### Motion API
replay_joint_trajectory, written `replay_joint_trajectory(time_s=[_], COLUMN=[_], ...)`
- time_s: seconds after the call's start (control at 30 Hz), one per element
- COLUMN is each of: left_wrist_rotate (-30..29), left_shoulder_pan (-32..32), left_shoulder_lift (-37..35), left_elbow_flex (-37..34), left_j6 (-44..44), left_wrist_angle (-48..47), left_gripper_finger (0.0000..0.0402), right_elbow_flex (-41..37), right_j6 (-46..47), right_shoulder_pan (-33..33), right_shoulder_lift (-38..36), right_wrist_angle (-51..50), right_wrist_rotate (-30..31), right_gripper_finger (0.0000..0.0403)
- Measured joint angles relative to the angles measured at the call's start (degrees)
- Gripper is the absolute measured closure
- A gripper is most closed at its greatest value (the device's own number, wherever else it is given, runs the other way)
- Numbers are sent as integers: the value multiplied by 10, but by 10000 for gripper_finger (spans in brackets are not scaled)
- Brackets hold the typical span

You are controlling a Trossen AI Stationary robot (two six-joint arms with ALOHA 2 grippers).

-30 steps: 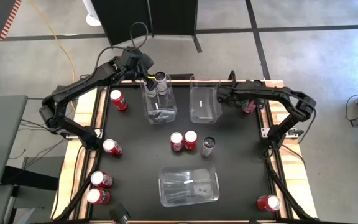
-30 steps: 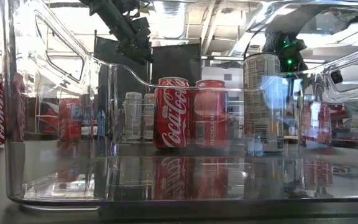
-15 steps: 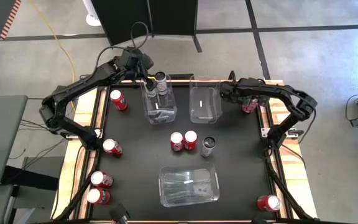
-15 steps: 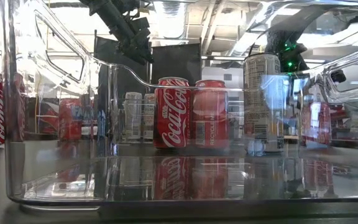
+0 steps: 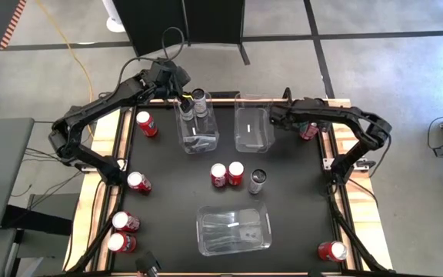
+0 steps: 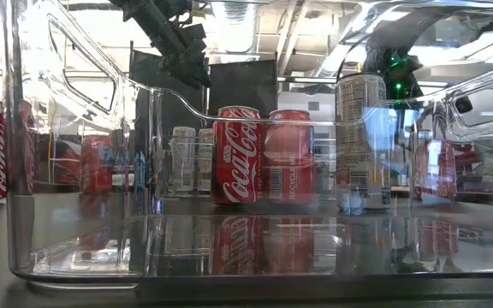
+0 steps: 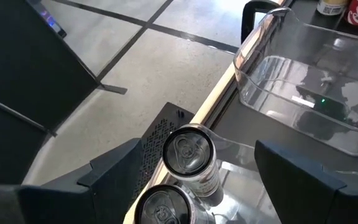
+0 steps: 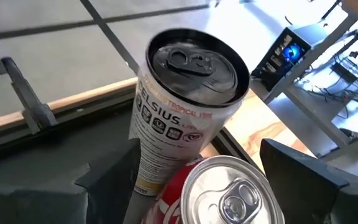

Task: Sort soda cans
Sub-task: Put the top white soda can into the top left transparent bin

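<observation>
Hovering over the far-left clear bin (image 5: 197, 127), the left gripper (image 7: 185, 171) stood released above two silver cans (image 7: 189, 151) standing inside it. The right gripper (image 8: 194, 168) hung spread above a red can (image 8: 225, 190) touching a white can (image 8: 182, 106) at the table's (image 5: 175, 204) far right corner.
</observation>
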Motion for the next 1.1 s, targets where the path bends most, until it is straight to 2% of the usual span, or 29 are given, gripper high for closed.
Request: replay_joint_trajectory(time_s=[0.47,0.73,0.93,1.1], left_wrist_rotate=[-5,-5,-5,-8], left_shoulder_pan=[0,0,0,0], left_shoulder_lift=[0,0,0,0], left_elbow_flex=[0,0,0,0], left_j6=[21,26,31,35], left_wrist_angle=[0,-2,-13,-14], left_gripper_finger=[93,93,93,93], right_elbow_flex=[0,0,0,0], right_j6=[-61,-61,-71,-75], right_shoulder_pan=[-18,-27,-26,-1], right_shoulder_lift=[0,0,0,0], right_wrist_angle=[0,4,28,37], right_wrist_rotate=[3,4,15,18], right_gripper_finger=[53,55,57,58])
